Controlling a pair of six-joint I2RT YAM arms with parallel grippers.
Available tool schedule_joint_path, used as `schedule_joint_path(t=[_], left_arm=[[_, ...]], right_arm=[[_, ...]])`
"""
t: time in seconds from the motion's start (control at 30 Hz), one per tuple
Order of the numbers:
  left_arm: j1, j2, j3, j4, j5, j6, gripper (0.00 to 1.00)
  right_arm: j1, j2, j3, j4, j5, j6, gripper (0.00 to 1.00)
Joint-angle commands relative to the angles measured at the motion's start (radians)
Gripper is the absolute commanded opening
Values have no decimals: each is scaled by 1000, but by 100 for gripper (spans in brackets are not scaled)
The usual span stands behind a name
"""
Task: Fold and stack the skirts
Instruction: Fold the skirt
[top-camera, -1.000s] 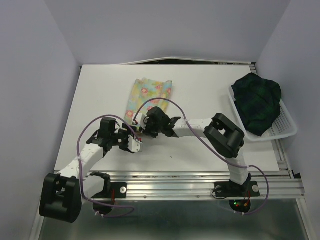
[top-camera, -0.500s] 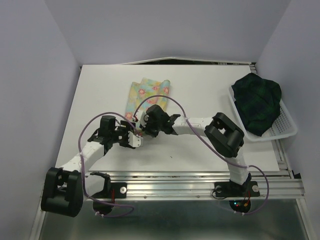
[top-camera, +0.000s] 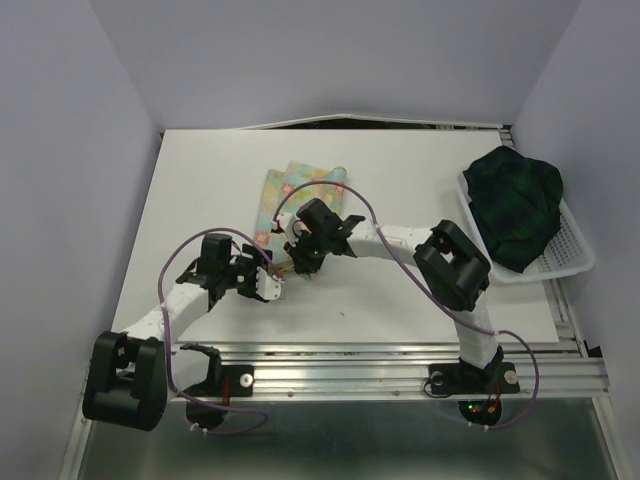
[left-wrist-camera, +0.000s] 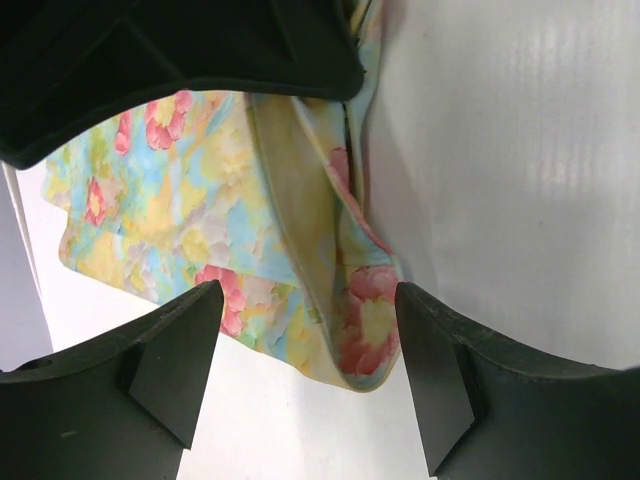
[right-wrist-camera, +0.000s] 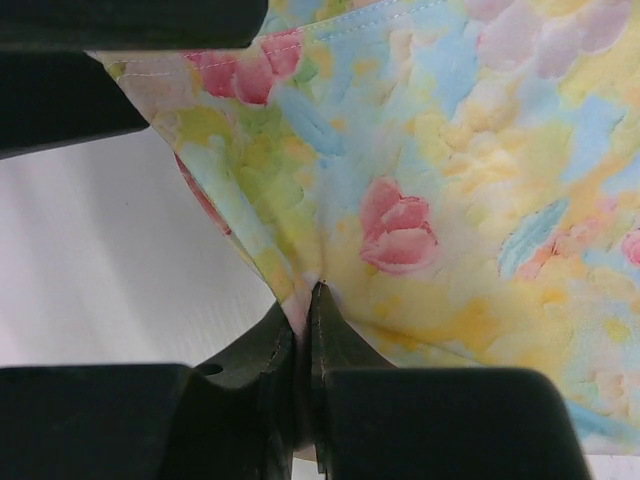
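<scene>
Black jaws frame the nearest action. The left pincer (top-camera: 262, 285) stands released and wide at about 7 o'clock of the floral skirt (top-camera: 305, 180), probably waiting to take the corner beside its partner. Just beyond it, the right pincer (top-camera: 300, 262) is clenched on that skirt's near edge, seemingly to lift the hem for a fold toward 12 o'clock. Only its own wrist view shows the cloth puckered into the shut tips. Only the left wrist view shows a doubled hem corner between the open jaws, apart from both, above the white table (top-camera: 200, 180). Farther off, at 2 o'clock, the overhead view alone shows the plaid skirt (top-camera: 515, 200) heaped in the mesh basket (top-camera: 570, 262), not yet folded.
</scene>
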Motion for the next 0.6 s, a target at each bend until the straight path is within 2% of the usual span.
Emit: schedule_joint_path(t=[0.0, 0.1, 0.3, 0.43, 0.57], left_arm=[[2, -28, 35, -78, 76, 20, 82], [0, -15, 54, -80, 84, -2, 84], [-1, 43, 118, -187, 81, 43, 86], [-21, 40, 100, -108, 41, 10, 86], [-44, 76, 118, -95, 7, 0, 86]], right_arm=[[-9, 13, 61, -69, -50, 28, 1], [-9, 10, 67, -76, -58, 37, 1], [-27, 24, 120, -106, -95, 69, 1], [-36, 22, 136, -112, -138, 89, 1], [-45, 15, 147, -123, -176, 112, 1]])
